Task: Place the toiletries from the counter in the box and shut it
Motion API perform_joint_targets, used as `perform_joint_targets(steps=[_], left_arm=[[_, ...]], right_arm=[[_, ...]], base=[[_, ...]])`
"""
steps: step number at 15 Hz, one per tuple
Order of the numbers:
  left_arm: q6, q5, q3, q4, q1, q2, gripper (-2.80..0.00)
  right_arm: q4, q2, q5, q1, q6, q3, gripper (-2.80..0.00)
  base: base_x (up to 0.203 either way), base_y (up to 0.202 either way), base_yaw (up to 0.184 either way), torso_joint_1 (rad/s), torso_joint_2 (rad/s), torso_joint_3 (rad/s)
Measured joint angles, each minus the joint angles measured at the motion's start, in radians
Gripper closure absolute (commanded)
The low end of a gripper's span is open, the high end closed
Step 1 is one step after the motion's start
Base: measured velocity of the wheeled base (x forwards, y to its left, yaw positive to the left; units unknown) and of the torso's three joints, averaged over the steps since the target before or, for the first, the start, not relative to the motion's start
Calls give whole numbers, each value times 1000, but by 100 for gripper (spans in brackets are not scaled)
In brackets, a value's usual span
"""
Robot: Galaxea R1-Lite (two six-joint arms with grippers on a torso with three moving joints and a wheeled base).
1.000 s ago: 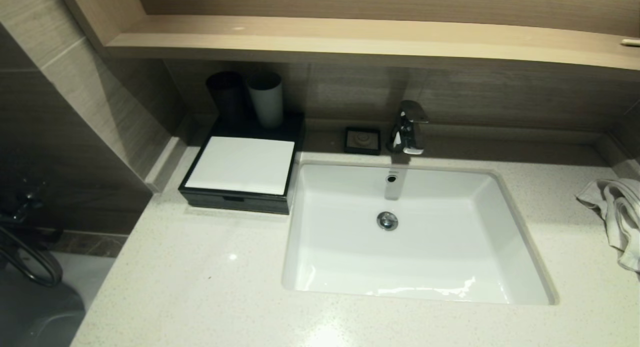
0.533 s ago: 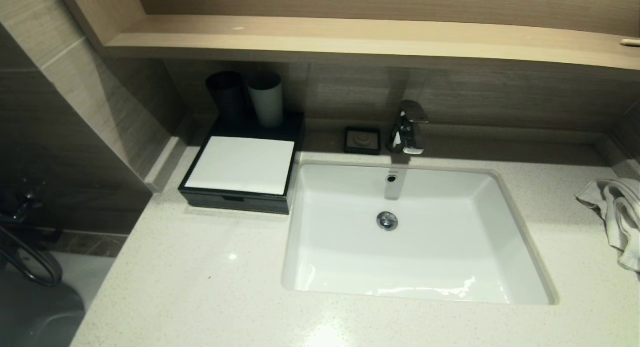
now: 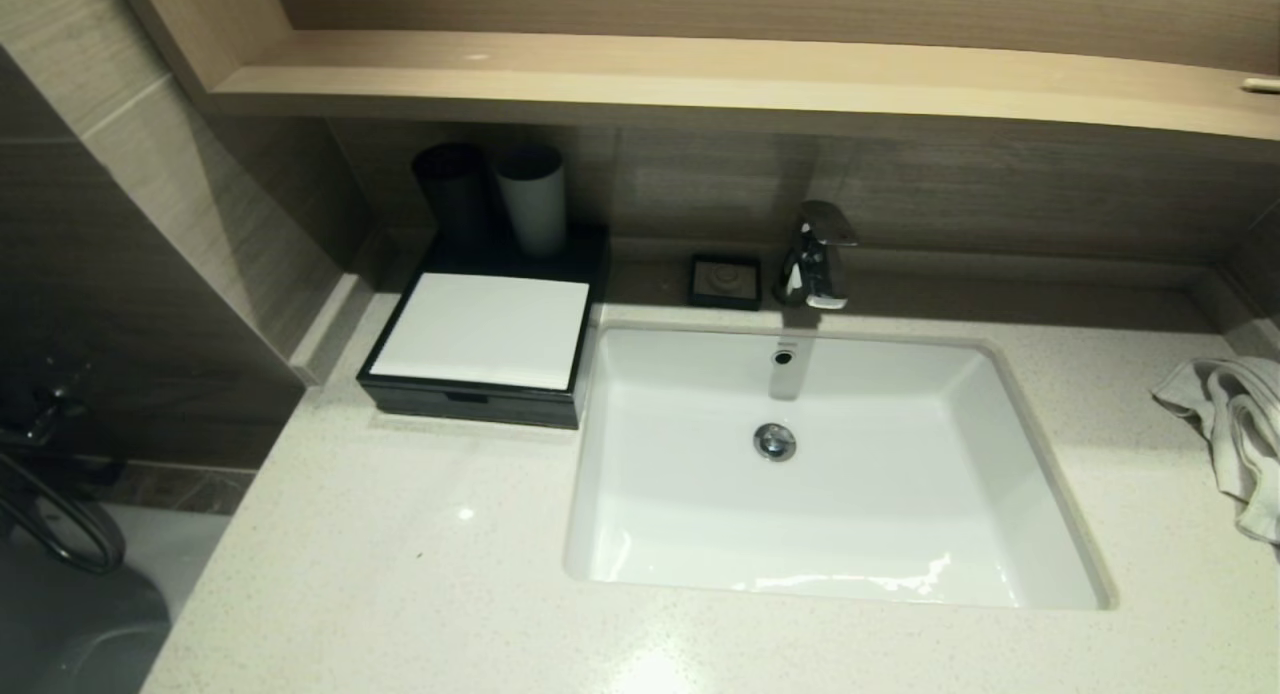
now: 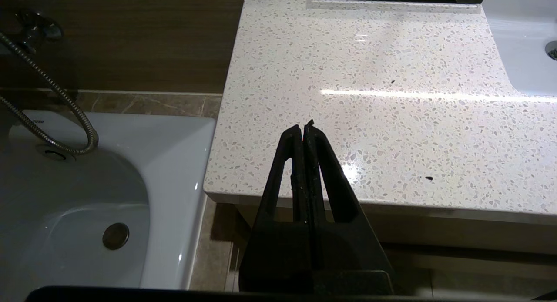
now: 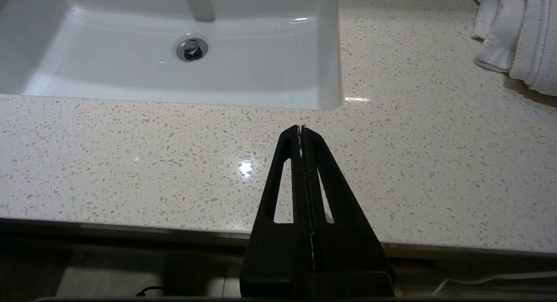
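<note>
Head view: the black rectangular box with a flat white lid [image 3: 482, 342] sits closed on the speckled pale stone tabletop [image 3: 400, 574], its right edge just beside the left rim of the white rectangular ceramic sink [image 3: 1040, 474]. On the back part of the box, against the wood-grain wall, a matte black cylindrical cup [image 3: 452, 192] and a pale grey cylindrical cup [image 3: 533, 200] stand upright, touching or nearly so. A small square black dish [image 3: 725, 280] lies just beside the polished chrome faucet [image 3: 818, 254] at the sink's back edge. A crumpled white terry towel [image 3: 1235, 424] lies at the far right of the tabletop. No loose toiletries show on the tabletop.

Left wrist view: the left end effector [image 4: 303, 129], of matte black plastic with triangular cut-outs, has its fingers pressed together, holding nothing, over the near left corner of the tabletop.

Right wrist view: the right end effector [image 5: 300, 129], of like build, is likewise closed and empty over the near edge, in front of the sink's right corner.
</note>
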Motion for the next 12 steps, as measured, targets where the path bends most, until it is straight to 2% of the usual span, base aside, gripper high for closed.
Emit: perform_joint_targets(steps=[12], left_arm=[[0, 0, 0, 0, 0, 0, 0]], right_arm=[[1, 0, 0, 0, 2, 0, 0]], base=[[0, 0, 0, 0, 0, 0]])
